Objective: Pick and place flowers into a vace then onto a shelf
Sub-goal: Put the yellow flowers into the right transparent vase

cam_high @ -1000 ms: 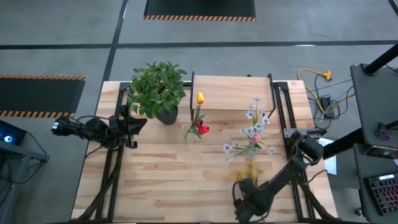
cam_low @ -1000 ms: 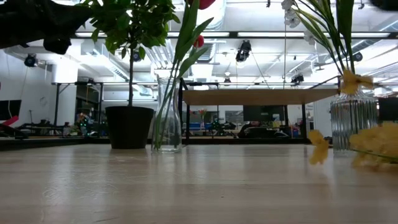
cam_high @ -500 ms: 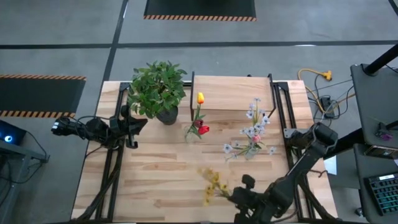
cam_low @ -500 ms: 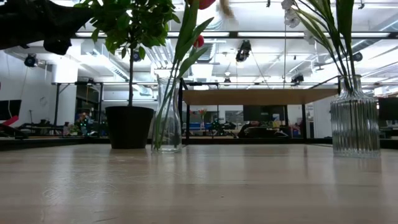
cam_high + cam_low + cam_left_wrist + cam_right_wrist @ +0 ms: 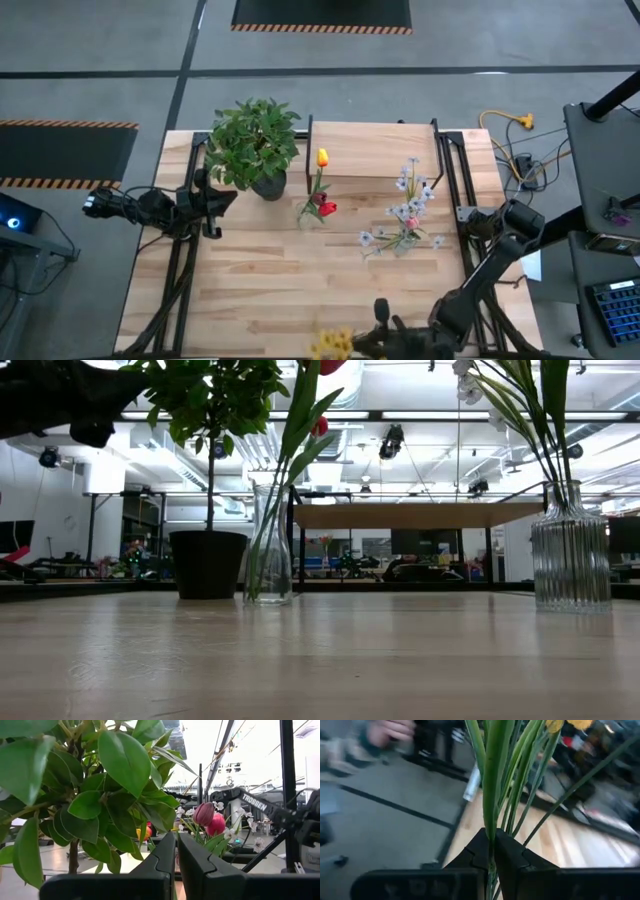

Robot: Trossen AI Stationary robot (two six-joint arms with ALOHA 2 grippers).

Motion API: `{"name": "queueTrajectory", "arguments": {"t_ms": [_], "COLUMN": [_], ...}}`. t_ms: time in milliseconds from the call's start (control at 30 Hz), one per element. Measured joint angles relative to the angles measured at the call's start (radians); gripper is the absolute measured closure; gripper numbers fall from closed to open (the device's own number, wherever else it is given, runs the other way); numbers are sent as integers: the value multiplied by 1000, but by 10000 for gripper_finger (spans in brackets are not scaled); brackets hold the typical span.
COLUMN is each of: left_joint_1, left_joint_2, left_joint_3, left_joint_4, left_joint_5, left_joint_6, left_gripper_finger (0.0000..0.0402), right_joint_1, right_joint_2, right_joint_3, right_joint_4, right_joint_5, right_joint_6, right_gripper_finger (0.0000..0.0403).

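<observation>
My right gripper (image 5: 372, 340) is at the table's near edge, shut on a bunch of small yellow cluster flowers (image 5: 333, 345) whose green stems show in the right wrist view (image 5: 495, 780). A narrow glass vase (image 5: 268, 545) holds red and yellow tulips (image 5: 320, 190). A ribbed glass vase (image 5: 570, 550) holds white-lilac sprigs and a pink bud (image 5: 405, 215). Both vases stand on the table in front of the pale wooden shelf (image 5: 372, 150). My left gripper (image 5: 215, 200) waits shut and empty beside the potted plant. My right gripper pinches several green stems (image 5: 491, 837) of the yellow bunch between its two fingers. The stems run on forward past the fingertips, roughly along the fingers. The blossoms (image 5: 333, 345) stick out toward the table's left, and the bunch is lifted clear of the table.
A bushy green plant in a dark pot (image 5: 255, 145) stands at the far left, close to my left gripper. Bare wooden tabletop (image 5: 280, 290) lies between the vases and the near edge. A person's hand (image 5: 390, 730) shows in the room beyond the table.
My right gripper has lifted the yellow bunch off the table near the ribbed vase. It has swung it toward the near edge and the left, turning so the blossoms point left. The bunch has left the low view.
</observation>
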Motion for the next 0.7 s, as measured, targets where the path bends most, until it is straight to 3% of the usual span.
{"name": "queueTrajectory", "arguments": {"t_ms": [133, 333, 567, 633, 700], "left_joint_1": [0, 0, 0, 0, 0], "left_joint_2": [0, 1, 6, 6, 11], "left_joint_3": [3, -3, -1, -2, -2], "left_joint_4": [1, -8, -7, -7, -5], "left_joint_5": [0, 1, 0, 1, 0], "left_joint_6": [0, -3, -3, -3, -4], "left_gripper_finger": [397, 397, 397, 397, 397], "right_joint_1": [-4, -37, 29, 84, 152], "right_joint_2": [-30, -125, -277, -330, -386], "right_joint_3": [-142, -336, -437, -469, -496], "right_joint_4": [224, 428, 441, 406, 364], "right_joint_5": [-112, -112, -107, -41, 91], "right_joint_6": [-111, -82, -93, -95, -98], "right_gripper_finger": [392, 392, 392, 392, 392]}}
